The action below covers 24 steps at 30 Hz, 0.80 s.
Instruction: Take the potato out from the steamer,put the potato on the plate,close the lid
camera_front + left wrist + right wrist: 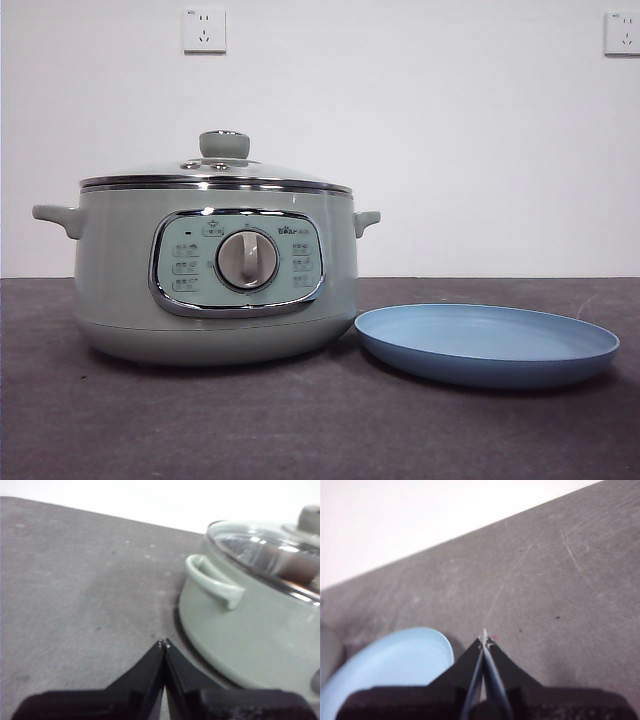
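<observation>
From the front, the steamer (pixel 215 285) stood on the dark grey surface (pixel 300 430), its control panel and silver dial (pixel 247 260) facing the viewer. The lid (pixel 215 172) sat closed on its rim, the pale-green knob (pixel 224 144) upright at the centre. The plate (pixel 487 343) lay just beside the steamer, its near edge close to the pot's base; I could not tell whether the two touched. The plate carried nothing. Two wall sockets (pixel 204 30) were fixed high on the white wall behind. Neither arm appeared in this view.

From the left wrist, the left hand (pixel 164 642) was clenched, jaws pressed tip to tip and grasping nothing, low over bare surface beside the steamer's side handle (pixel 212 580). Through the glass of the lid, the potato (pixel 292 565) showed as a blurred brown shape inside the pot. The closed lid stood between that hand and the potato.

From the right wrist, the right hand (pixel 483 639) was likewise clenched on nothing, above the surface beside the rim of the plate.
</observation>
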Each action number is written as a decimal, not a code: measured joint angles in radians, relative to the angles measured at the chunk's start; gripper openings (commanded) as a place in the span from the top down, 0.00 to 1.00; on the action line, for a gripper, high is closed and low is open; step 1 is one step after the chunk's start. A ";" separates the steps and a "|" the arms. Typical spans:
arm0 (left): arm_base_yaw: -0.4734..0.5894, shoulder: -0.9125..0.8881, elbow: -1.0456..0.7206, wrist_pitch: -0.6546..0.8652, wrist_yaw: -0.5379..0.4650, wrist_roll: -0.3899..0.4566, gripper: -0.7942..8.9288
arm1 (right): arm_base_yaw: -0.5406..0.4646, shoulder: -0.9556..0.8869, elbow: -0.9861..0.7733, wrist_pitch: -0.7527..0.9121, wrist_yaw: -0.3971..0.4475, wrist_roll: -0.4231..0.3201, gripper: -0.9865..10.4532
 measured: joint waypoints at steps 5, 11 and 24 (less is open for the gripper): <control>0.000 0.000 0.000 0.030 0.082 -0.008 0.92 | 0.000 0.000 0.000 0.127 -0.003 0.099 0.92; 0.000 0.000 0.031 0.041 0.228 -0.064 0.93 | 0.000 0.013 0.063 0.176 -0.111 0.175 0.92; 0.000 0.126 0.458 -0.004 0.227 -0.097 0.93 | 0.000 0.293 0.570 0.050 -0.212 0.089 0.92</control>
